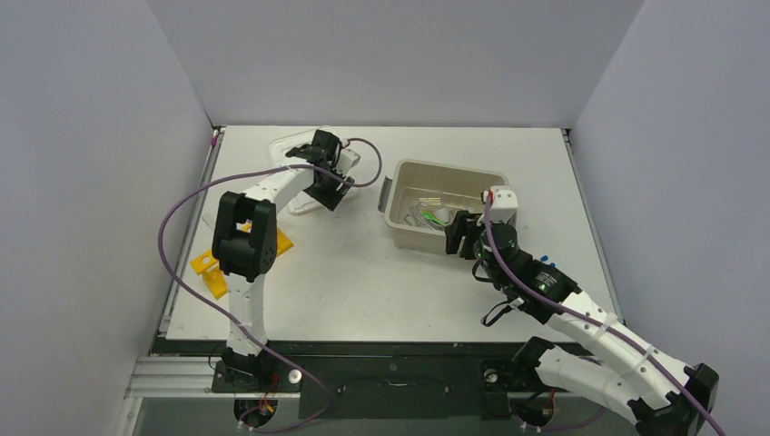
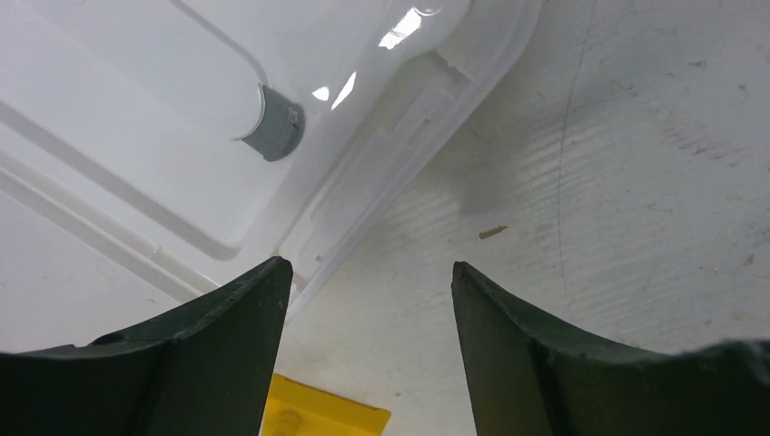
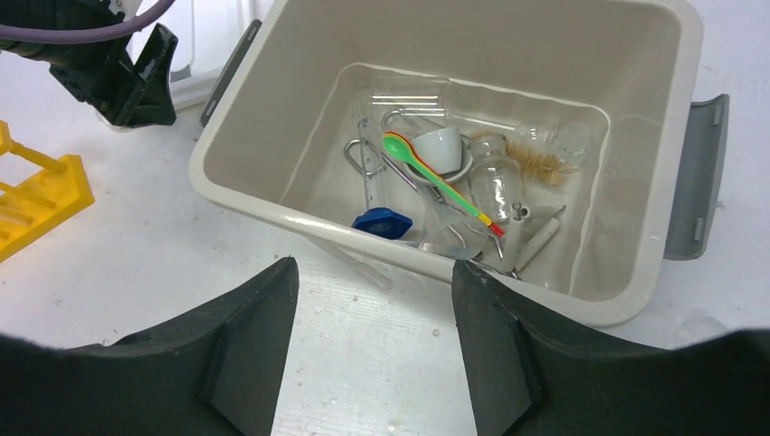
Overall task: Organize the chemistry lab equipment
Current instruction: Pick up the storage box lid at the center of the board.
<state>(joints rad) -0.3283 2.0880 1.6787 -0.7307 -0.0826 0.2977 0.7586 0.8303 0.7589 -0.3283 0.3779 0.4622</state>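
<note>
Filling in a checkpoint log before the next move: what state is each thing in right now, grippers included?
Tub: uncovered, items inside.
Lid: off, flat on the table.
Yellow rack: on the table, outside the tub.
Coloured spatulas: lying in the tub among glassware.
Left gripper: open, empty, above the lid's edge.
Right gripper: open, empty, near the tub's front rim.

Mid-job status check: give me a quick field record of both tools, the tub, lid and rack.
left tool: open, holding nothing, above the edge of the white lid
right tool: open, holding nothing, just outside the near rim of the tub
tub contents: blue cap, brush, coloured spatulas, clear glassware
yellow rack: outside the tub, near the lid
</note>
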